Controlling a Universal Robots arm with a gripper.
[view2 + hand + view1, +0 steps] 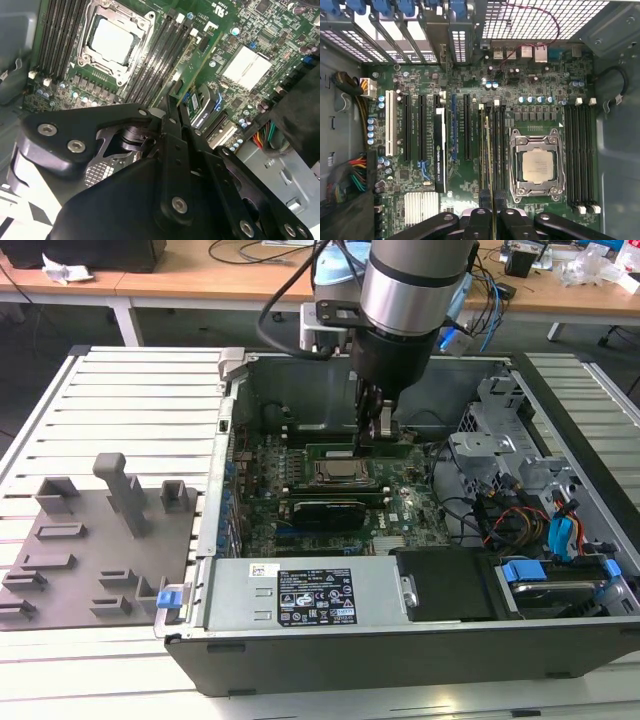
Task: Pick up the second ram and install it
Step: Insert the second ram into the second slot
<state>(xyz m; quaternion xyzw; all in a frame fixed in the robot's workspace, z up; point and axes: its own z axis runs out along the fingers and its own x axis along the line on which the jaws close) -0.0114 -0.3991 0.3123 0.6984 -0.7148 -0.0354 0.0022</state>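
My gripper (374,438) reaches down into the open computer case, shut on the second ram (345,452), a thin green stick held level just behind the CPU socket (340,475) in the exterior view. In the first wrist view the ram (488,150) shows edge-on, running out from between the fingertips of the gripper (492,212) along the slot bank beside the socket (537,165). Whether it sits in a slot or hovers above one I cannot tell. The second wrist view has the closed gripper (176,112) above the slots next to the socket (112,40).
A graphics card (439,150) stands beside the slot bank, away from the socket. A grey tray (100,540) with plastic blocks lies at the exterior view's left. The power supply (310,595) is in front, and cables and drive bays (540,530) crowd the right.
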